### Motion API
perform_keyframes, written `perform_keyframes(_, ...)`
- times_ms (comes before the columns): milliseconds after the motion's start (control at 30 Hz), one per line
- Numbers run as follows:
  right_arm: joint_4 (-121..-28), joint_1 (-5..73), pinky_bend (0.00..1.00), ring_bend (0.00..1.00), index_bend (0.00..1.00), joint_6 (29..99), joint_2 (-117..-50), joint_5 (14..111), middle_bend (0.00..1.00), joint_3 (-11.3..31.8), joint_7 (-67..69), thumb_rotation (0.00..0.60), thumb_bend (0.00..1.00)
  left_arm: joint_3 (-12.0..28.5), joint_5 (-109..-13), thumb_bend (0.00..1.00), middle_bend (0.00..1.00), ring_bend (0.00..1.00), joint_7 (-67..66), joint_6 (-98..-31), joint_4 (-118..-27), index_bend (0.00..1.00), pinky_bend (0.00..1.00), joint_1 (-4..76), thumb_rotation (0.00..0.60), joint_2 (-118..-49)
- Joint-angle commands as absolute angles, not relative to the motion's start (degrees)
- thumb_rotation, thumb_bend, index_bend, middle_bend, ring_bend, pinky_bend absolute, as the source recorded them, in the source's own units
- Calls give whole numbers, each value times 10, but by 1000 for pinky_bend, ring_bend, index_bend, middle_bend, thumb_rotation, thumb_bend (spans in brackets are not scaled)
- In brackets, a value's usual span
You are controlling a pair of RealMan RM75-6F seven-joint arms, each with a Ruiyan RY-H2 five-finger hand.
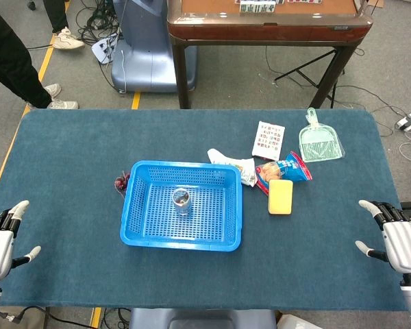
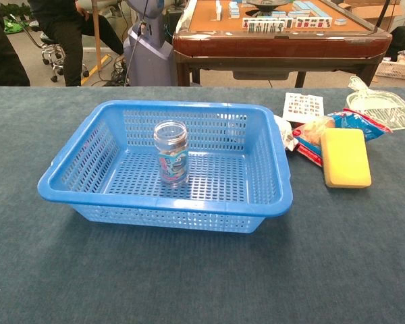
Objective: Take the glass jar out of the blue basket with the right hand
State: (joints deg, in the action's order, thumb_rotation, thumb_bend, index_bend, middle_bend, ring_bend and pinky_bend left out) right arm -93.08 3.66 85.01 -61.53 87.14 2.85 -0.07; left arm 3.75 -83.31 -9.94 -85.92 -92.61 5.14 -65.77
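A clear glass jar (image 1: 181, 201) (image 2: 171, 153) with a coloured label stands upright near the middle of the blue basket (image 1: 145, 236) (image 2: 189, 217). The basket sits on the dark blue table, left of centre. My right hand (image 1: 397, 241) is held above the table's right edge, fingers spread and holding nothing, far from the basket. At the left edge my left hand (image 1: 1, 236) is held the same way, empty with fingers apart. Neither hand shows in the chest view.
Right of the basket lie a yellow sponge (image 1: 280, 197) (image 2: 345, 157), a snack packet (image 1: 285, 168), a white crumpled wrapper (image 1: 233, 164), a printed card (image 1: 268, 140) and a green dustpan (image 1: 319, 142). A small dark object (image 1: 120, 182) lies at the basket's left. A wooden table (image 1: 260, 20) stands behind.
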Motion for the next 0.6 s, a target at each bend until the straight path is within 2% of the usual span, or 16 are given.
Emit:
perform_keyframes(33, -930, 37, 280, 191, 204, 849, -616, 871, 242, 28, -1, 600, 49, 38, -831, 149, 143, 151, -101, -858, -929, 92, 183, 52, 600, -657)
perform_keyframes(600, -935, 39, 280, 191, 203, 850, -607, 885, 242, 25, 15, 600, 49, 37, -836, 149, 143, 151, -103, -866, -933, 94, 183, 50, 600, -653)
